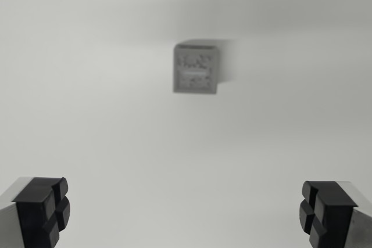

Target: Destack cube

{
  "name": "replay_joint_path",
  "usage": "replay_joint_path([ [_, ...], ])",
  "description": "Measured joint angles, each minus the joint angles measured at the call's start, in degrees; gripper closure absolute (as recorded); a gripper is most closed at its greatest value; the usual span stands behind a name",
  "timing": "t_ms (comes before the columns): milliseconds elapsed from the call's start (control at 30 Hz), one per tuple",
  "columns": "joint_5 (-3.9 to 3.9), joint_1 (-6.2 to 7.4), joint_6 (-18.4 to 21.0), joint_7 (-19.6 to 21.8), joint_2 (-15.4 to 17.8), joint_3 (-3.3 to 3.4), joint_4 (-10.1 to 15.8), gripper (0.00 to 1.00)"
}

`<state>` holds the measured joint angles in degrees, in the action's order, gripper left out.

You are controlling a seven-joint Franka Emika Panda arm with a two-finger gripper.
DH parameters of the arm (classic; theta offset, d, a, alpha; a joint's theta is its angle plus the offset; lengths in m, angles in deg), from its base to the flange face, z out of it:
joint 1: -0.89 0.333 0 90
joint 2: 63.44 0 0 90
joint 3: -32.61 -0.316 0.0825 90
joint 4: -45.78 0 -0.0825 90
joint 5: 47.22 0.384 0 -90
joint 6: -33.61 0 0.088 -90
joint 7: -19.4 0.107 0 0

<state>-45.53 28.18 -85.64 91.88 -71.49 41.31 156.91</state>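
Note:
A grey cube [196,68] with a patterned top face sits on a pale surface, slightly right of centre in the upper half of the wrist view. It is blurred, and I cannot tell whether a second cube lies beneath it. My gripper [186,213] hangs well above and nearer than the cube. Its two black fingertips [43,210] stand far apart at the bottom corners, with nothing between them.
The pale, plain surface [104,132] fills the whole view around the cube. A soft shadow [229,62] falls to the wrist view's right of the cube.

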Motion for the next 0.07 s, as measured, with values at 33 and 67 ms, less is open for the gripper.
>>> replay_joint_path([
  [33, 0.00, 0.00, 0.00, 0.00, 0.00, 0.00, 0.00, 0.00],
  [67, 0.00, 0.00, 0.00, 0.00, 0.00, 0.00, 0.00, 0.00],
])
